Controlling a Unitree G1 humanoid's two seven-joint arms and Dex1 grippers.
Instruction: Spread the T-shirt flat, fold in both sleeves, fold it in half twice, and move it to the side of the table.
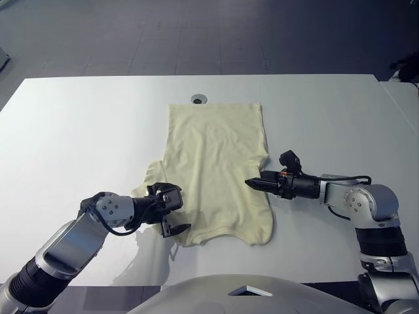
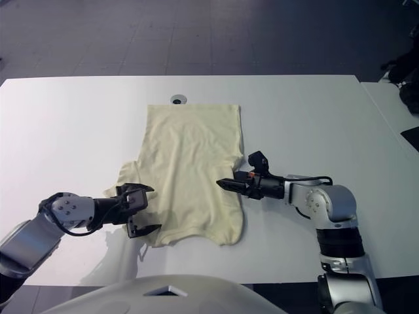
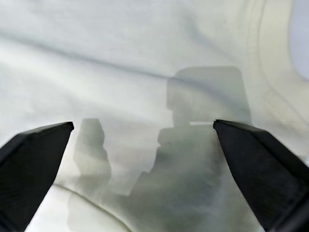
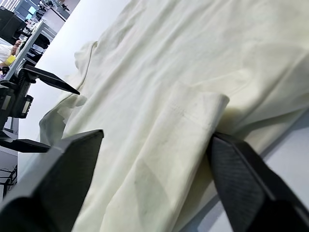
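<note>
A pale yellow T-shirt (image 1: 213, 163) lies lengthwise on the white table (image 1: 78, 131), hem at the far end and collar end near me. Its left sleeve (image 1: 150, 178) sticks out rumpled to the left. The right sleeve (image 4: 193, 116) is folded in over the body. My left gripper (image 1: 178, 209) is open, low over the shirt's near left corner, with only cloth (image 3: 145, 48) under its fingers. At the shirt's right edge, my right gripper (image 1: 250, 182) points left and is open, its fingers either side of the folded sleeve's edge without holding it.
A round cable grommet (image 1: 198, 99) sits in the table just beyond the shirt's hem. Bare table surface lies wide to the left and right of the shirt. Past the table's far edge is dark floor.
</note>
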